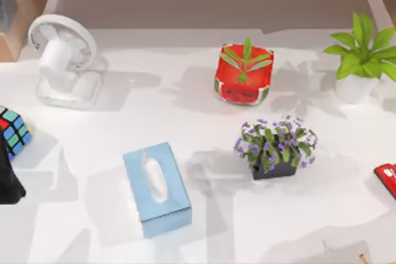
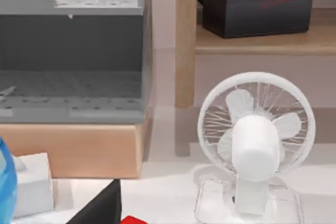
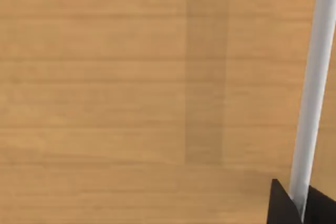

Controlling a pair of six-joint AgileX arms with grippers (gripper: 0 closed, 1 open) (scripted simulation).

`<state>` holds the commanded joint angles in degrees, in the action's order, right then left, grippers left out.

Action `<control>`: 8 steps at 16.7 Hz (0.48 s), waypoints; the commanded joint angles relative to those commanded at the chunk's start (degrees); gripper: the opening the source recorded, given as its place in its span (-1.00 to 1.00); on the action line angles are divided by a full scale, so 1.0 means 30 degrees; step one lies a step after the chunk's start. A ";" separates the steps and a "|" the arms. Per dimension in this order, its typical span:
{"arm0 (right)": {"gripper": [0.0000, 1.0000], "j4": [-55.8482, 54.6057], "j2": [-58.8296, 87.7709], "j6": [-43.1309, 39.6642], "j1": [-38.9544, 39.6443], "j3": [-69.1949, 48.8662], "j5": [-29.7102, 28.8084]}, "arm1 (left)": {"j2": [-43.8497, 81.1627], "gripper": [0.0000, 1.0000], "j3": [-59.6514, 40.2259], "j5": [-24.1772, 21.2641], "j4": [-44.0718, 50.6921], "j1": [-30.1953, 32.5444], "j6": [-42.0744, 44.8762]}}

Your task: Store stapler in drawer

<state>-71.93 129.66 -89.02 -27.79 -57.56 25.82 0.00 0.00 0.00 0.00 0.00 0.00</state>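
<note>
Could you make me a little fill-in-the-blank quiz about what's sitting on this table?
1. The tissue box lying on the table is coloured ____.
2. The small pot right of the tissue box holds ____ flowers.
3. The stapler lies at the table's ____ edge.
4. The white fan stands near the table's far ____ corner.

Missing words: blue; purple; right; left

Top view: looks down at a slant on the white table (image 1: pixel 204 227). Left wrist view: low, level, facing the white fan (image 2: pixel 255 140), shared with the top view's upper left. Right wrist view: pressed close to a wooden panel (image 3: pixel 131 93).
</note>
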 joint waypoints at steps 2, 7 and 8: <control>-1.00 -0.0619 -0.0469 -0.0016 -0.0296 0.1036 0.0217 | 0.0000 1.00 0.0000 0.0000 0.0000 0.0000 0.0000; -1.00 -0.0757 -0.0526 -0.0007 -0.0235 0.1259 0.0251 | 0.0000 1.00 0.0000 0.0000 0.0000 0.0000 0.0000; -1.00 -0.0799 -0.0568 -0.0012 -0.0275 0.1309 0.0249 | 0.0000 1.00 0.0000 0.0000 0.0000 0.0000 0.0000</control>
<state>-74.32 127.95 -89.06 -28.61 -53.64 26.56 0.00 0.00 0.00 0.00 0.00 0.00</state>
